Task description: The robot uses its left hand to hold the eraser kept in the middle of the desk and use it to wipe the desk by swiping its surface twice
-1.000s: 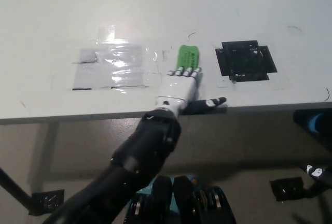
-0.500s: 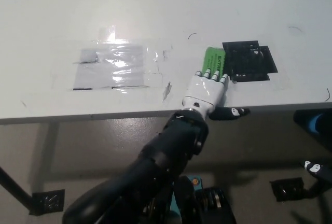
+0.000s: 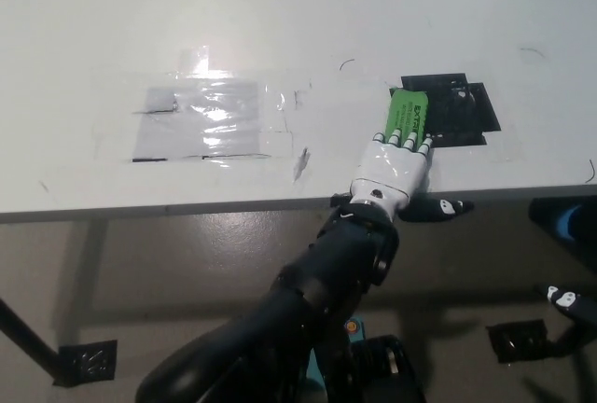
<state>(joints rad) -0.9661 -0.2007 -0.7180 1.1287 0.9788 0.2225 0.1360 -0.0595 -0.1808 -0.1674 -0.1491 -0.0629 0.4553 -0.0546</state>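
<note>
The white left hand [image 3: 395, 166] is lying palm down on the near part of the white desk [image 3: 280, 11], its fingers [image 3: 408, 141] pressing flat on the near end of the green eraser [image 3: 407, 114] and its dark thumb sticking out past the desk's front edge. The eraser is lying flat right of the desk's middle, covering the left edge of a black square patch [image 3: 457, 109] taped to the surface. The dark forearm is rising from the lower middle of the picture to meet the hand.

To the left, a clear plastic sheet [image 3: 201, 121] is lying taped on the desk, catching a bright glare (a grey strip is showing under its left side). A few thin dark marks are showing on the white surface around the sheet and near the far right.

Below the desk edge a brownish floor [image 3: 168, 272] is showing, with a dark table leg and its square foot plate [image 3: 84, 363] at the lower left and another foot plate [image 3: 518, 340] at the lower right. The black right hand [image 3: 567, 302] is hanging low at the right edge, too small to tell how its fingers are standing.
</note>
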